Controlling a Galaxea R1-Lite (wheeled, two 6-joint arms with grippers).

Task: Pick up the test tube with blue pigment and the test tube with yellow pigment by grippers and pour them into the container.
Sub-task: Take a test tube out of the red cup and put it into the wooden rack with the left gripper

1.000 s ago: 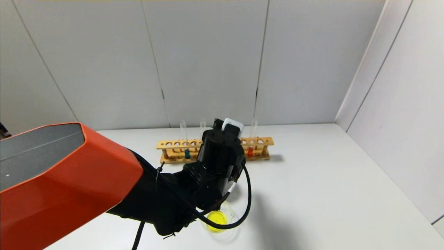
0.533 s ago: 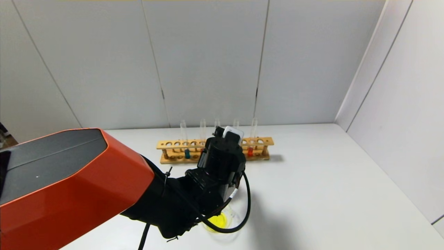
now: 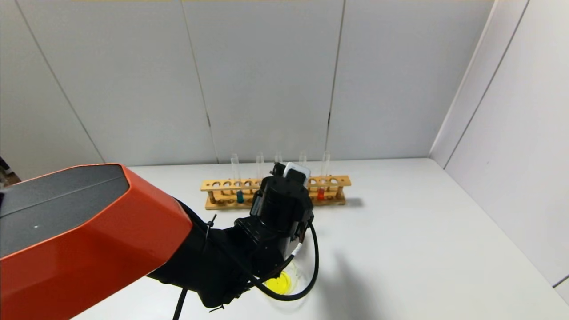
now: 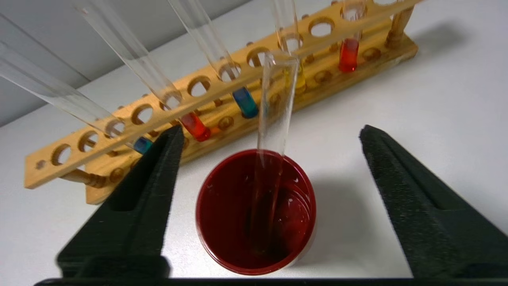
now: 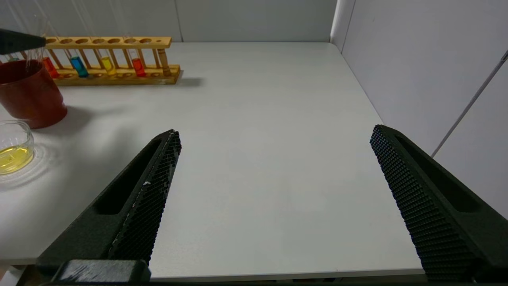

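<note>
My left gripper [image 4: 270,131] is open, its jaws wide apart on either side of a dark-red cup [image 4: 222,222], touching nothing. An empty clear tube [image 4: 276,103] stands leaning in that cup. Behind it the wooden rack [image 4: 397,47] holds a test tube with blue pigment [image 4: 245,102], a second one [image 4: 142,145] partly hidden by a finger, and a test tube with yellow pigment [image 4: 298,79]. The glass container [image 3: 280,282] holds yellow liquid and sits near me, partly under the left arm [image 3: 275,213]. My right gripper [image 5: 276,133] is open and empty over the table's near edge.
Two tubes with red-orange liquid [image 4: 349,55] [image 4: 195,126] also stand in the rack [image 3: 331,181]. From the right wrist view the dark-red cup [image 5: 29,95] stands between the rack and the container [image 5: 14,153]. Walls close the table at the back and right.
My left wrist has barely moved. The container and rack have not moved.
</note>
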